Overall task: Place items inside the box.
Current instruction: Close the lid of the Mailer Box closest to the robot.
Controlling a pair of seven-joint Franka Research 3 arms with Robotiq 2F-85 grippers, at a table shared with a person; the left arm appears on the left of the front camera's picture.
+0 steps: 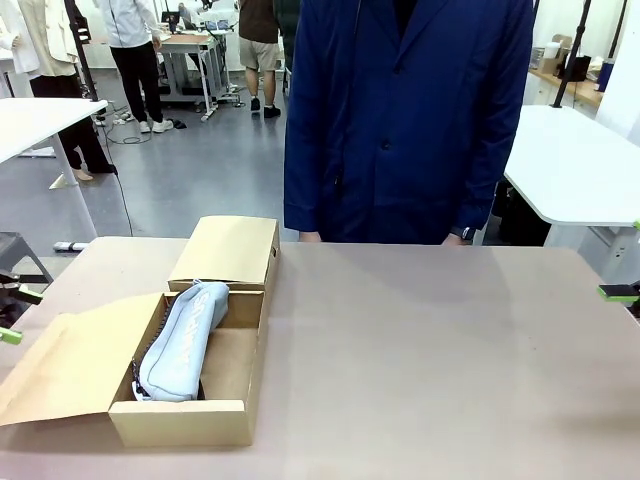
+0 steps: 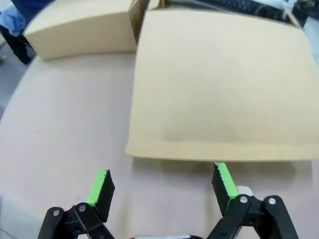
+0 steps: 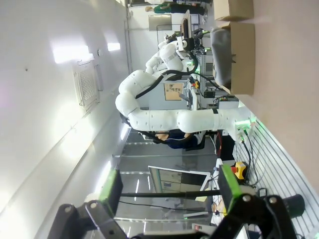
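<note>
Left fingers (image 2: 162,189) spread apart, empty, low over the table (image 2: 60,139) just short of the cardboard box's (image 1: 180,425) open flap (image 2: 219,84). Beyond that flap, light blue pencil case (image 1: 182,342) lying inside. Right fingers (image 3: 169,186) parted wide, empty, well away from the box.

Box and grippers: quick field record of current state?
box: cardboard box, open, on the table's left part, flap spread left
contents: light blue pencil case leaning lengthwise inside; something dark under its near end, unclear
left gripper: open, empty, hovering at the edge of the box flap
right gripper: open, empty, off the table's right side
person: standing at the far edge, blue coat
</note>
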